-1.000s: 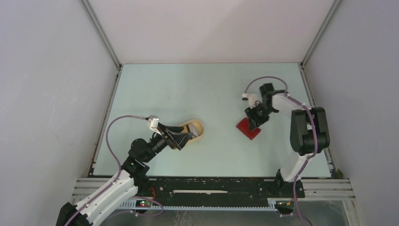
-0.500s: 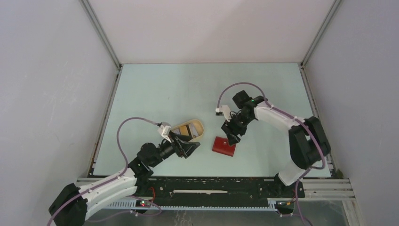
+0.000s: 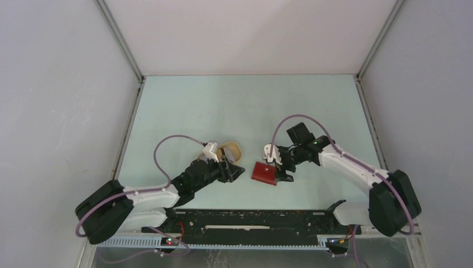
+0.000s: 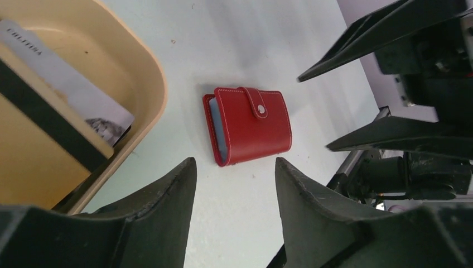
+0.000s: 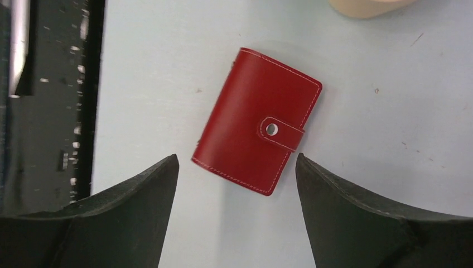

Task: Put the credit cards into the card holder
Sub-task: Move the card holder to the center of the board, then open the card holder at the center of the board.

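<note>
The card holder (image 3: 264,173) is a red wallet lying snapped shut and flat on the table, between the two grippers. The left wrist view shows its snap tab and grey-blue inner edge (image 4: 251,125). My left gripper (image 3: 236,170) is open just left of it, with nothing between its jaws (image 4: 234,167). My right gripper (image 3: 281,168) is open just right of the holder, which lies beyond its fingertips (image 5: 237,162), untouched (image 5: 256,123). The credit cards lie in the beige tray: a silvery-grey card (image 4: 67,89) and an orange-gold card with a dark stripe (image 4: 33,162).
The beige oval tray (image 3: 234,149) sits left of the holder, partly under my left wrist; its rim (image 4: 150,84) is close to my left fingers. The black base rail (image 5: 50,100) runs along the table's near edge, close in front of the holder.
The right gripper brought the card holder left and nearer, let it go and opened. The left gripper moved right, off the tray toward the holder, its jaws narrowing.
</note>
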Controlling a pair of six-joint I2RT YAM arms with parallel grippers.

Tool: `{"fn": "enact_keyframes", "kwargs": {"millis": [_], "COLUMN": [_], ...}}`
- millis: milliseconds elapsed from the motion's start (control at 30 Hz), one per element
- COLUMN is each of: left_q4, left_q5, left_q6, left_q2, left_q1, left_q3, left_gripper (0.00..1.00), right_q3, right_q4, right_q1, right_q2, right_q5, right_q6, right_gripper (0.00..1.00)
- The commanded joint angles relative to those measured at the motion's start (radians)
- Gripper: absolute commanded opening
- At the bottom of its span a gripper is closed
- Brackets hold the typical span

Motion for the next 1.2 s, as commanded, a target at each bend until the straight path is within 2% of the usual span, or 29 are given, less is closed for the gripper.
{"fn": "enact_keyframes", "kwargs": {"millis": [0,233,633,767,967,1067,1167], "left_q4": [0.055,0.061,0.084,0.084,0.066,0.06,0.053], "left_q5": [-0.009,-0.009,0.025,0.025,0.014,0.012,0.009], "left_q6": [-0.033,-0.042,-0.048,-0.048,-0.05,-0.047,-0.04], "left_q2": [0.119,0.316,0.48,0.514,0.56,0.571,0.572], "left_q1": [-0.011,-0.02,-0.046,-0.054,-0.058,-0.061,-0.063], "left_q3": [0.115,0.207,0.289,0.303,0.329,0.336,0.335], "left_gripper": [0.57,0.48,0.41,0.39,0.33,0.25,0.09], "right_q3": [0.027,0.065,0.065,0.065,0.071,0.073,0.075], "right_q4": [0.112,0.153,0.197,0.196,0.2,0.208,0.215], "right_q1": [0.029,0.049,0.125,0.125,0.13,0.133,0.133], "right_q2": [0.103,0.223,0.276,0.284,0.28,0.271,0.263], "right_q5": [0.049,0.099,0.175,0.194,0.2,0.199,0.198], "right_q6": [-0.103,-0.053,-0.029,-0.026,-0.005,0.01,0.033], "right_gripper": [0.84,0.69,0.59,0.5,0.32,0.23,0.11]}}
